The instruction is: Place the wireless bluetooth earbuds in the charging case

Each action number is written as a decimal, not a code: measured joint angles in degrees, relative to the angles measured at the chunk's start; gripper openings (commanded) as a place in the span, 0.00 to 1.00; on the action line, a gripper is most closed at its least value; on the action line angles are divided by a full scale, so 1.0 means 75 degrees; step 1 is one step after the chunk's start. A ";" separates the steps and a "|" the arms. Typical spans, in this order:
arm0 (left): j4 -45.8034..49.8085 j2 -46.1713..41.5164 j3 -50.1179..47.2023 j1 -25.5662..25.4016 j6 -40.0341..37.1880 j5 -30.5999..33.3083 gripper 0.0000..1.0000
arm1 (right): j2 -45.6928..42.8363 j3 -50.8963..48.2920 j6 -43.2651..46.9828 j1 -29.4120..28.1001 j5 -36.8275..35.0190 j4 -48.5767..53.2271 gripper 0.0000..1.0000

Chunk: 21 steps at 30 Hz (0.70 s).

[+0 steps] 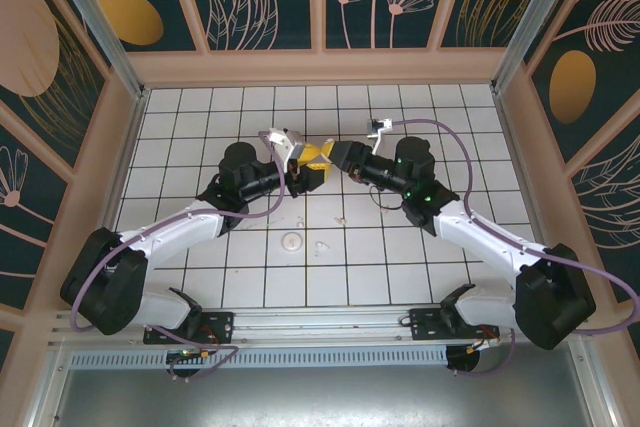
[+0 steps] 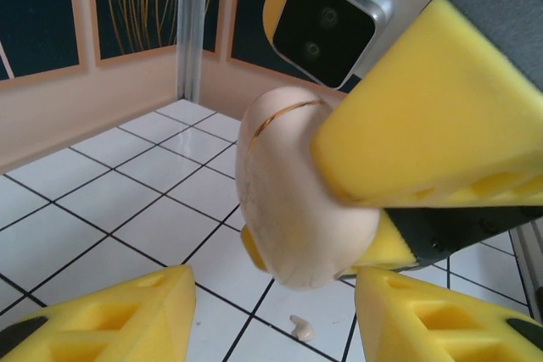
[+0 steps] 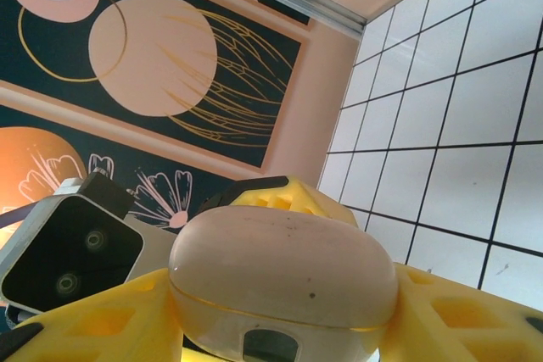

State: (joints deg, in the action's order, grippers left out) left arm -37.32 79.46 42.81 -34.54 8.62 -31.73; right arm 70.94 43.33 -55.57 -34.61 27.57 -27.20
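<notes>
Charging case point(image 3: 284, 277): closed, seam line visible, lifted clear of the tiled floor point(image 1: 200, 147). It sits crosswise between the two yellow foam fingers point(image 3: 110, 320) of the right gripper point(image 3: 284, 328), one pad pressed to each end, so the right gripper is clamped on it. In the left wrist view the case point(image 2: 288, 209) hangs out past the tips of the right gripper's fingers, the upper pad point(image 2: 424, 125) flat on its side and the lower pad partly hidden behind it. Left gripper point(image 2: 273, 287): jaws spread, one finger point(image 2: 110, 315) on each side of the case's lower edge and just below it. It looks released, though I cannot tell whether a tip touches the case. From overhead the left gripper point(image 1: 312, 155) and the right gripper point(image 1: 347, 160) meet tip to tip above mid-table, and the case between them is too hidden to make out. One earbud point(image 2: 301, 325) lies on a tile directly beneath the gap of the left gripper's fingers. In the overhead view, tiny pale bits point(image 1: 320, 246) lie on the tiles on the base side of both grippers, too small to confirm as buds. A flat white disc point(image 1: 291, 241) lies just beside them.
</notes>
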 measured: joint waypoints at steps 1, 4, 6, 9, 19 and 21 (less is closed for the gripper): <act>-0.0041 0.0000 0.0003 -0.0012 0.0029 -0.0009 0.51 | 0.0012 0.0000 -0.0015 -0.0003 0.0006 -0.0009 0.55; -0.0187 0.0006 0.0015 -0.0038 0.0140 -0.0058 0.49 | 0.0047 0.0000 -0.0047 -0.0009 0.0044 -0.0009 0.55; -0.0268 0.0017 0.0041 -0.0041 0.0204 -0.0061 0.45 | 0.0050 0.0000 -0.0050 -0.0026 0.0085 -0.0009 0.55; -0.0361 0.0044 0.0096 -0.0041 0.0289 -0.0061 0.41 | 0.0052 0.0000 -0.0070 -0.0052 0.0140 -0.0047 0.55; -0.0420 0.0096 0.0137 -0.0067 0.0344 -0.0085 0.20 | 0.0064 -0.0003 -0.0082 -0.0044 0.0029 -0.0140 0.63; -0.0417 0.0160 0.0169 -0.0067 0.0405 -0.0096 0.19 | 0.0064 -0.0009 0.0032 -0.0044 0.0023 -0.0105 0.70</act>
State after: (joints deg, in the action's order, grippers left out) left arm -40.45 80.66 44.07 -35.05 11.66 -32.45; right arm 71.42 43.27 -55.33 -34.94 27.75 -27.99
